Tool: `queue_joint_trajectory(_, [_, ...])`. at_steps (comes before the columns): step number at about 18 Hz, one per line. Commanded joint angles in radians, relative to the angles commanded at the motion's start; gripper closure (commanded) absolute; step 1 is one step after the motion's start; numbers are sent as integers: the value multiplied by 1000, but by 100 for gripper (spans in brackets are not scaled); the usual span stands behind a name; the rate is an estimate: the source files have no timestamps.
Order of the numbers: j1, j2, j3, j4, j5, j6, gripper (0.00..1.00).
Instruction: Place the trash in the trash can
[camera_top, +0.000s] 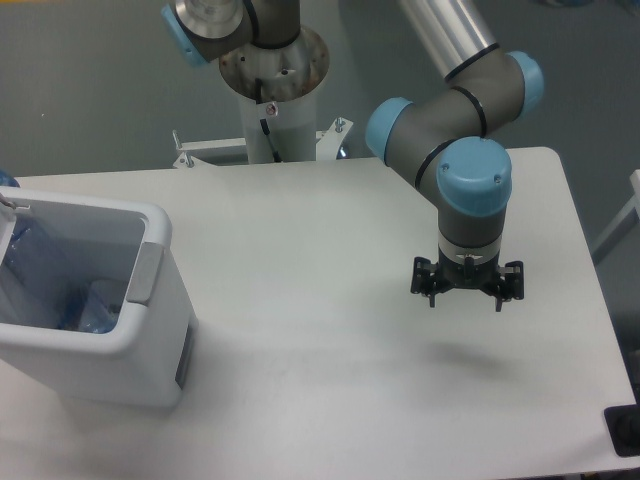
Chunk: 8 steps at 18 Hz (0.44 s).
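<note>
Black and angular, the hand (466, 297) hangs right of the frame's centre, pointing straight down over the bench (330, 250), its two fingers spread wide with nothing between them. The fingertips are small and dark, and they hang well clear of the surface; a soft shadow lies on the bench just below and right of them. Above the hand rises a grey wrist with glossy pale-blue caps, part of the arm (455, 90), whose silver tube runs off the top edge of the frame.

Matte white, the bench has rounded corners; its near edge is cut off by the bottom of the frame. At the top, a metal pedestal (272, 95) stands behind the bench.

Far to the left, well apart from the hand, sits the trash can (150, 330), white smooth plastic with a thick rounded rim and a grey tab on its right side; the frame's left edge crops it. Inside, bluish translucent plastic shows, the trash (90, 305), but its shapes are too blurred to separate into items.
</note>
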<state>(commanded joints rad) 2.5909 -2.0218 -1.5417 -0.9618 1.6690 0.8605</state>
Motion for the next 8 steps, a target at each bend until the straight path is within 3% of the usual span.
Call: queue_joint_trajectory(8, [-20, -11, 8, 2, 0, 0, 0])
